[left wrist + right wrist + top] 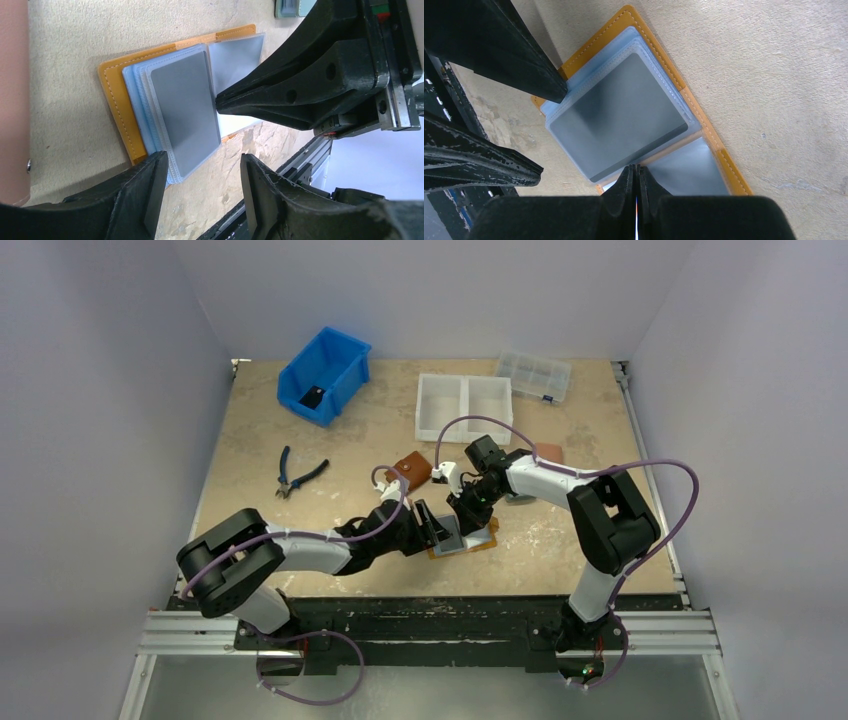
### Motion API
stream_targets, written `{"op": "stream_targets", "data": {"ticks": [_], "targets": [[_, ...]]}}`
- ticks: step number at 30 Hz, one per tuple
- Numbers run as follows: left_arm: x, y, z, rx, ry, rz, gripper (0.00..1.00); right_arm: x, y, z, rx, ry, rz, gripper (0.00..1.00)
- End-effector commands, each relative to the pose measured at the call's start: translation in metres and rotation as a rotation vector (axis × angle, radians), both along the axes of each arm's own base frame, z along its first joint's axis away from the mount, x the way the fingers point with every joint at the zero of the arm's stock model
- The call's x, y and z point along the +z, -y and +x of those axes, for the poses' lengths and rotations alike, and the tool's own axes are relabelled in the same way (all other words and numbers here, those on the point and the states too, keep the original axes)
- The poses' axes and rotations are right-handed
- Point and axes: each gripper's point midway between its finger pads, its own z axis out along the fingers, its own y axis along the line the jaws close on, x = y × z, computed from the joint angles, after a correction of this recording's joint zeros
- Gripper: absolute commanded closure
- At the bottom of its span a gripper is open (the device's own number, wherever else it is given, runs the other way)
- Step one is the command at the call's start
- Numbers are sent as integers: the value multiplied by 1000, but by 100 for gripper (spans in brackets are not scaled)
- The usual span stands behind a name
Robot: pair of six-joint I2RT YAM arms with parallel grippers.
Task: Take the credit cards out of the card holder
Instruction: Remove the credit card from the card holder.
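Observation:
The mustard-orange card holder (pixel 487 533) lies open on the table between both arms; it also shows in the left wrist view (pixel 112 97) and the right wrist view (pixel 624 22). Its bluish clear sleeves are stacked, and a grey credit card (pixel 185 110) sits in the top sleeve (pixel 619 117). A second pale sleeve page (pixel 684 172) lies on the other half. My right gripper (pixel 634 170) is shut, its tips pressed down at the card's edge by the fold (pixel 218 101). My left gripper (pixel 202 185) is open and empty, straddling the sleeves' near corner, one finger (pixel 145 192) over that corner.
A dark brown wallet (pixel 410 472) lies just behind the arms and a pink wallet (pixel 548 452) lies behind the right arm. Pliers (pixel 300 477) lie to the left. A blue bin (pixel 325 375), a white tray (pixel 464 407) and a clear box (pixel 534 375) stand at the back.

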Motion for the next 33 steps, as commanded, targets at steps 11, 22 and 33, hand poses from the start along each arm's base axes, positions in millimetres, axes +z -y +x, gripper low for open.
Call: {"op": "stream_targets", "data": {"ticks": [11,22,33], "targets": [[19,15,6,-14,38,-42,42,0,-1,1,4,-3,7,96],[12,11,7,12,7,-9,42,0,-1,1,4,-2,7,96],[0,17,5,4,-34,1,42,0,-1,1,3,-4,6,96]]}}
